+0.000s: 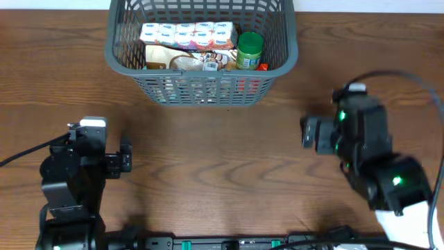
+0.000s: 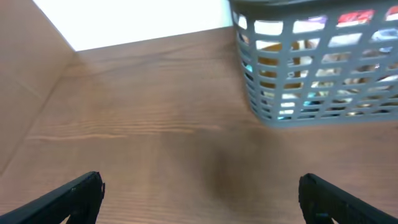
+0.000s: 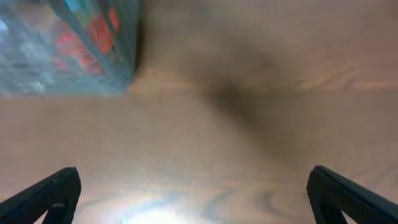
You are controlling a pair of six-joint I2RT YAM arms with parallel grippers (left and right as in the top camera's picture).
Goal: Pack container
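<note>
The dark grey lattice container [image 1: 201, 85] stands at the back middle of the table. It holds a white multipack [image 1: 186, 35], a green-lidded jar [image 1: 250, 50] and other packets. It also shows in the left wrist view [image 2: 311, 106] and, blurred, in the right wrist view [image 3: 68, 56]. My left gripper [image 1: 125, 158] is open and empty over bare table at the front left; its fingers frame bare wood [image 2: 199, 193]. My right gripper [image 1: 310, 133] is open and empty at the right, in front of the container; only wood lies between its fingers [image 3: 193, 193].
The wooden table [image 1: 222, 173] carries nothing else between the arms. A white wall edge shows beyond the table in the left wrist view [image 2: 143, 22]. Cables run off both arms at the left and right edges.
</note>
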